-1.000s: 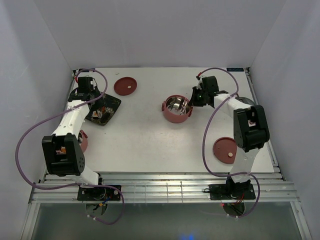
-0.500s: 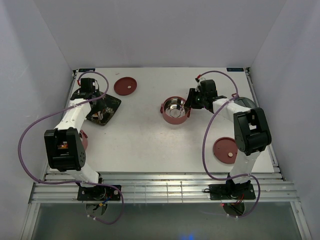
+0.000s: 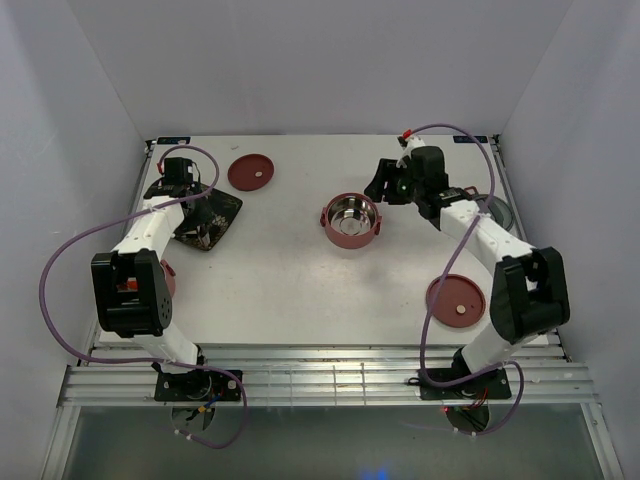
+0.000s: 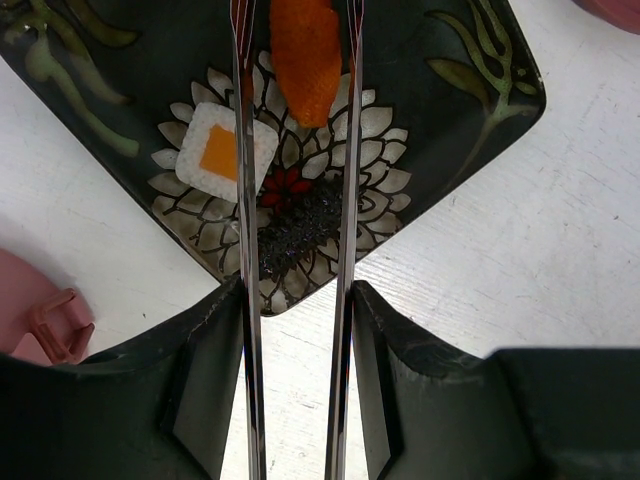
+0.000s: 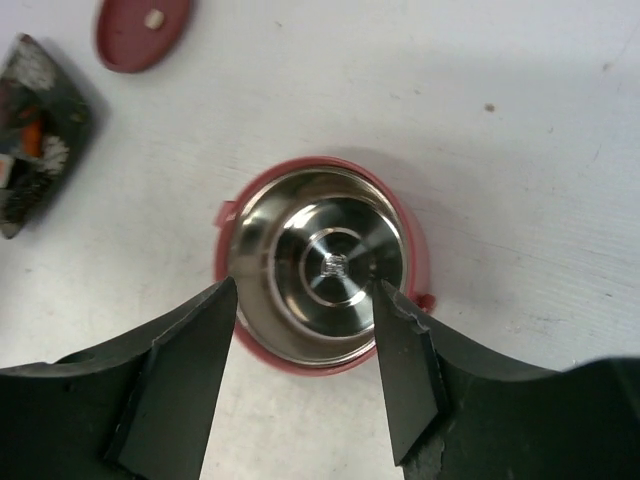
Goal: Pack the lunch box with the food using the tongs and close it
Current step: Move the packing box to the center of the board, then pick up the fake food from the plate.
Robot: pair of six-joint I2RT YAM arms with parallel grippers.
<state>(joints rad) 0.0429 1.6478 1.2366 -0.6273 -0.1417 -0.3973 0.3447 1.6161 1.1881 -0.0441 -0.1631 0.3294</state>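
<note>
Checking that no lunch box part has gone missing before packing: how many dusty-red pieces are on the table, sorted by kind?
Flat round lids: 2
Bowl tiers: 2, the second only partly in view
Total: 4 dusty-red pieces

The lunch box (image 5: 262,262) is shiny steel inside; the tongs (image 4: 346,250) are polished metal.
</note>
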